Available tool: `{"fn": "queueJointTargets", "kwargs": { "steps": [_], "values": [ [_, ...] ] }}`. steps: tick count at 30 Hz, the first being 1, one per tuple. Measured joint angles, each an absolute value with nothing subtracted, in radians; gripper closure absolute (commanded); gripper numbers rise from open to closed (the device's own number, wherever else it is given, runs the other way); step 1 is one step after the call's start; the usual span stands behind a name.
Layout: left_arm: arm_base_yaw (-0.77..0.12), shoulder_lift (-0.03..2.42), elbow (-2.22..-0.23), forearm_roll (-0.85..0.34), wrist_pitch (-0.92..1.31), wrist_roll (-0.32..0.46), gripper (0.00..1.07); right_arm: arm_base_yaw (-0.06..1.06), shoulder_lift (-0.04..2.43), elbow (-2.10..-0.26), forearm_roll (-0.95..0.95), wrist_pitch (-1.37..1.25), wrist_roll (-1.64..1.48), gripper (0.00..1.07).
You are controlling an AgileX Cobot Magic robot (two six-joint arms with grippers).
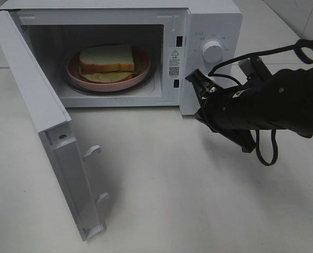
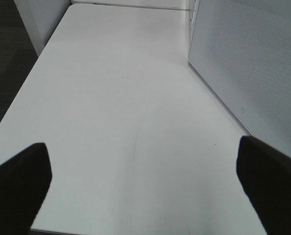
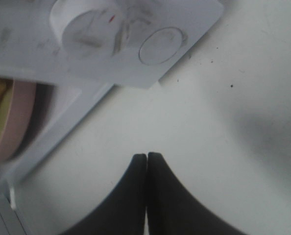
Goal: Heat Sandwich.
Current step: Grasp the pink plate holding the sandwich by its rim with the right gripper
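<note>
Microwave [image 1: 214, 23] sits across the top of the frame, door [image 1: 38, 100] standing wide open toward the lower left. Sandwich [image 1: 107, 59] is inside the cavity, upper centre-left, lying on a pink plate [image 1: 110, 85] (plate clearly wider than the bread). Right gripper [image 1: 191, 77] is right of centre, above the white table [image 1: 188, 205]. Its tips are just beside the front of the control panel, below and left of the dial [image 1: 213, 52]; cannot tell whether they touch it. Its fingers are pressed together with nothing between them; in the right wrist view the two black fingertips [image 3: 135, 171] meet at a thin seam. Left gripper [image 2: 143, 161] shows only in the left wrist view: fingers spread wide over bare table, holding nothing, a white perforated panel [image 2: 253, 63] alongside.
</note>
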State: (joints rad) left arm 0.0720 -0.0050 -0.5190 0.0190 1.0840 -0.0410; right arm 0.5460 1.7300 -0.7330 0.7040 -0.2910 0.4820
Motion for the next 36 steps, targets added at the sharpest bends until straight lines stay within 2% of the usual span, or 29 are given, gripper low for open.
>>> {"fn": "queueJointTargets", "kwargs": {
  "steps": [3, 12, 19, 29, 36],
  "values": [
    [0.072, -0.005, -0.519, 0.019, 1.084, -0.041, 0.09, 0.546, 1.680, -0.733, 0.703, -0.165, 0.222, 1.03],
    [0.072, -0.005, -0.519, 0.019, 1.084, -0.041, 0.09, 0.546, 1.569, -0.732, 0.703, 0.059, -0.232, 1.02],
    [0.072, -0.005, -0.519, 0.019, 1.084, -0.041, 0.09, 0.546, 1.517, -0.732, 0.636, 0.188, -0.304, 1.01],
    [0.072, -0.005, -0.519, 0.019, 1.084, -0.041, 0.09, 0.546, 1.509, -0.816, 0.350, 0.600, -0.309, 0.99],
    [0.072, -0.005, -0.519, 0.019, 1.084, -0.041, 0.09, 0.546, 1.509, -0.879, 0.234, 0.775, -0.311, 0.96]
  ]
}}
